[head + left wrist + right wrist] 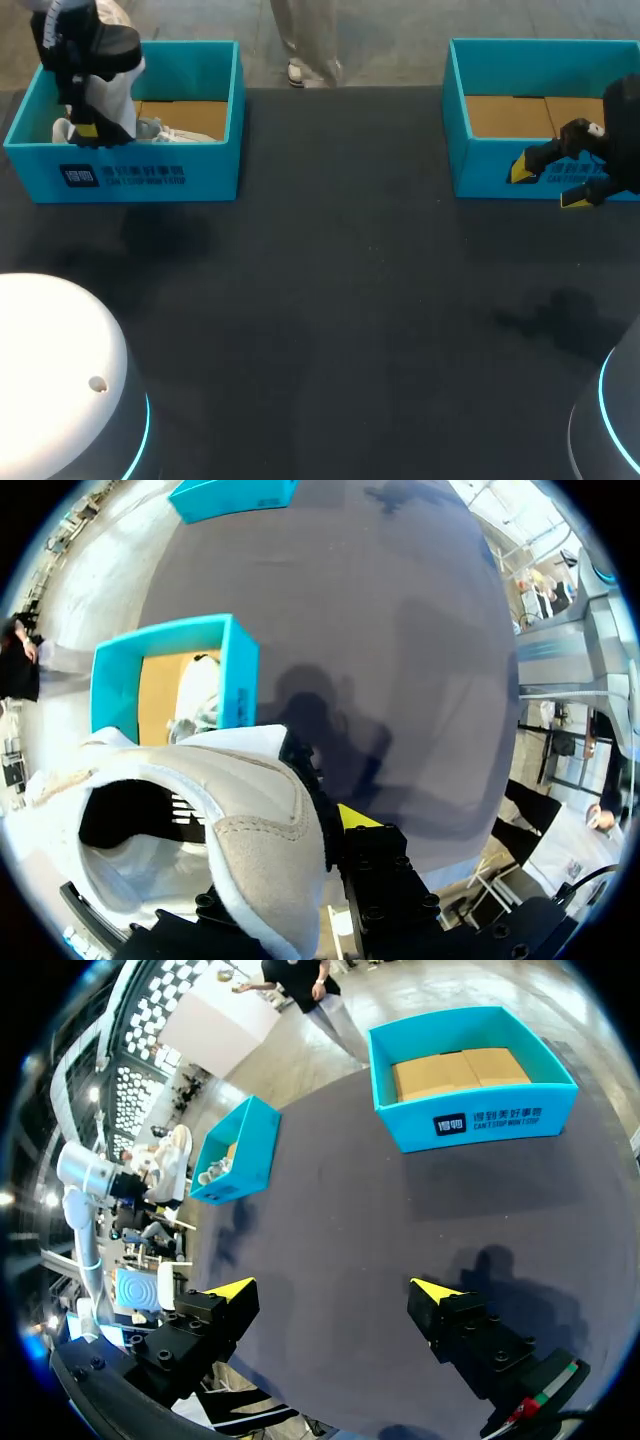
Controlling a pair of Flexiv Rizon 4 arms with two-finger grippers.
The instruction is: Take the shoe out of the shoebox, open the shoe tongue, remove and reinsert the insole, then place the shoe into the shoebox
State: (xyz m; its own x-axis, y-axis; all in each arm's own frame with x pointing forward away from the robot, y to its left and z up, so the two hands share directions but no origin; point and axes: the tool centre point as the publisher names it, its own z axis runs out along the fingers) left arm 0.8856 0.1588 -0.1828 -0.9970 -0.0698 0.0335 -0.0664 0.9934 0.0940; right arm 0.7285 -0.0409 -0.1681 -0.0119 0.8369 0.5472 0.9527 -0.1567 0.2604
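My left gripper hangs over the left teal shoebox and is shut on a white and grey shoe. In the left wrist view the shoe fills the space at my fingers, its collar clamped, with one yellow fingertip showing beside it. Below it lies the left shoebox with a second white shoe inside. That second shoe also shows in the head view. My right gripper stands open and empty in front of the right teal box.
The right box shows only its brown cardboard floor. In the right wrist view my right gripper looks out over the dark table toward both boxes, the left shoebox being the farther one. The dark table spreads wide between the boxes.
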